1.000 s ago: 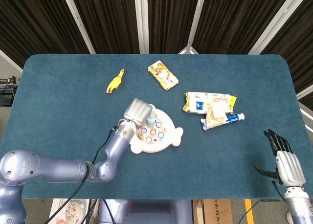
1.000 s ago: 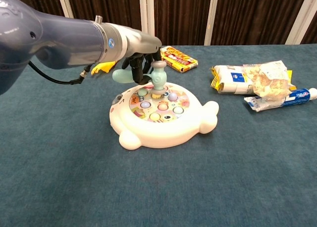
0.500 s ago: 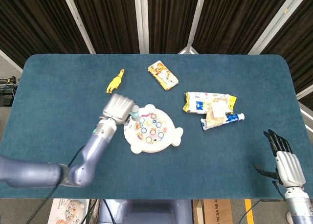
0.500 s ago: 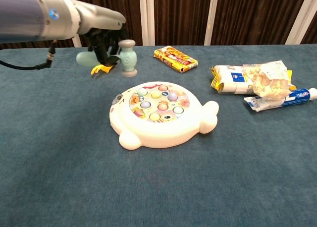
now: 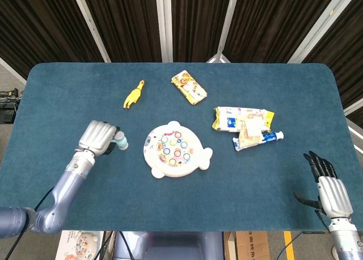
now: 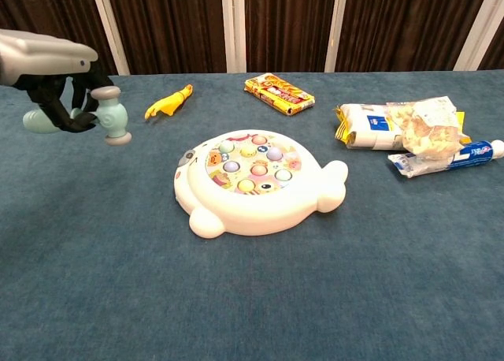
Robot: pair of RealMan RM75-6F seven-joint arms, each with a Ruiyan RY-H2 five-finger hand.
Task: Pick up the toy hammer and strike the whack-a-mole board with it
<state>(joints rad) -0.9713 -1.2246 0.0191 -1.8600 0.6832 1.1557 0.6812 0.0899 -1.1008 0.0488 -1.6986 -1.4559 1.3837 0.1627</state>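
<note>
The white whack-a-mole board (image 5: 175, 155) (image 6: 256, 183), with coloured buttons on top, lies in the middle of the table. My left hand (image 5: 97, 137) (image 6: 57, 93) is off to its left, above the cloth, and grips the pale teal toy hammer (image 5: 119, 142) (image 6: 111, 117) by the handle; the head points toward the board, well apart from it. My right hand (image 5: 326, 184) is at the table's near right corner, fingers spread, holding nothing.
A yellow rubber chicken (image 5: 134, 94) (image 6: 168, 102) lies behind the board at left. A snack packet (image 5: 189, 87) (image 6: 279, 93) sits at the back centre. Several packets and a toothpaste tube (image 5: 248, 126) (image 6: 473, 154) are piled to the right.
My left hand has swung the hammer up off the board and away to the left, now well clear of it. The right hand stayed put.
</note>
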